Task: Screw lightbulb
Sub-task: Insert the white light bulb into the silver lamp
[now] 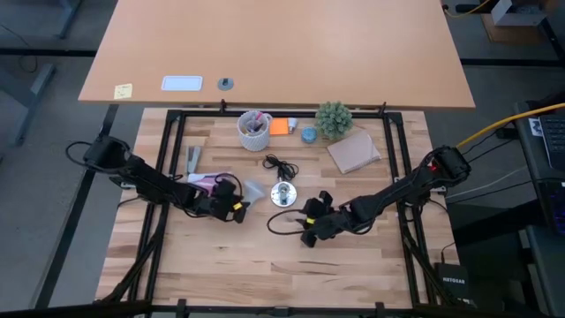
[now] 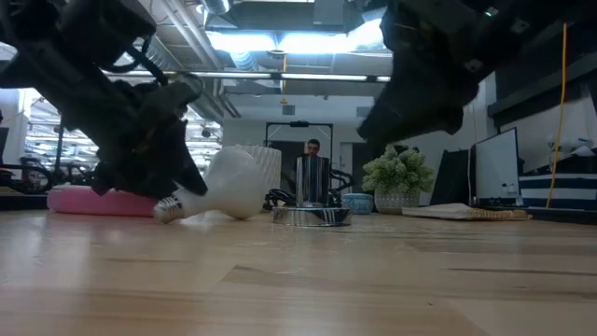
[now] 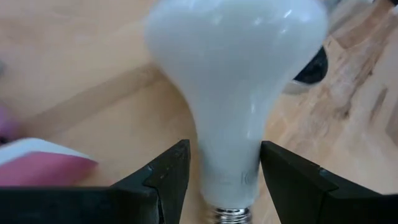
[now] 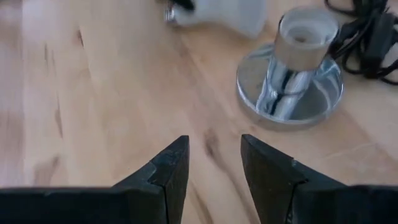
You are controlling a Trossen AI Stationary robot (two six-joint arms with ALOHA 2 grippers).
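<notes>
Bulb: the lightbulb lies on its side on the table, globe pointing toward the fitting and screw base toward the left arm; in the low view its base rests on the wood, probably so the narrow neck is easy to reach.

Left pincer: the left gripper sits at about 9 o'clock from the fitting, its fingers spread to either side of the bulb's neck just above the screw base. It reads as clenched around the neck, holding the bulb. Taking the neck should leave the threads free for the socket.

Right pincer: the right gripper hovers low at about 5 o'clock from the fitting, fingers parted and holding nothing, aimed at the fitting, likely placed to steady it.

Fitting: the silvery socket stand stands upright near table centre, mouth up, black cord coiled at its 12 o'clock.

Stage: judged early; the bulb must still be lifted and turned base-down.

Farther: white cup of pens, small plant and brown pad line the far edge.
</notes>
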